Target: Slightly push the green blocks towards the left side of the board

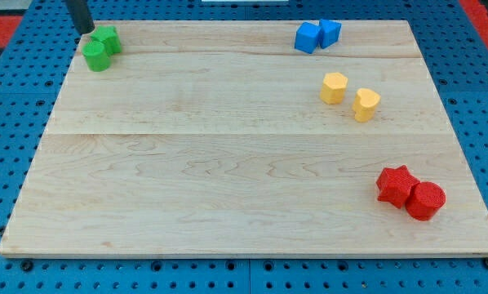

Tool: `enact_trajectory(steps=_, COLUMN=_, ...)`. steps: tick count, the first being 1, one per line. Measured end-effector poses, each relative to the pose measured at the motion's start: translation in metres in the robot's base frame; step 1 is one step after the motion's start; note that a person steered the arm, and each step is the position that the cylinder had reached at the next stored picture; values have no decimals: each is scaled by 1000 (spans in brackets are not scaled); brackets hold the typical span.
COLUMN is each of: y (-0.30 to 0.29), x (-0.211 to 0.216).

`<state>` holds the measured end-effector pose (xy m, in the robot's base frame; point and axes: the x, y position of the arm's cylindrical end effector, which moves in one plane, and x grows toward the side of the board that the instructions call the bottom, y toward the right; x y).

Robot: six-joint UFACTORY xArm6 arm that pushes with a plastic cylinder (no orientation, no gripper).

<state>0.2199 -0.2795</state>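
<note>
Two green blocks sit touching at the view's top left corner of the wooden board (228, 163): a green cylinder (97, 56) and a green angular block (108, 38) just above and right of it. My tip (86, 32) is at the board's top left edge, right beside the angular green block on its left, above the cylinder. The rod rises out of the view's top.
Two blue blocks (308, 37) (330, 32) touch at the top right. Two yellow blocks (334, 87) (365, 104) lie at the right. A red star (395, 184) and a red cylinder (425, 200) touch at the bottom right. Blue pegboard surrounds the board.
</note>
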Motion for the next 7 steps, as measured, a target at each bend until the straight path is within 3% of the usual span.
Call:
enact_trajectory(steps=4, y=-3, x=108)
enact_trajectory(steps=5, y=38, x=109)
enact_trajectory(steps=6, y=30, x=112)
enact_trajectory(steps=7, y=-13, x=108)
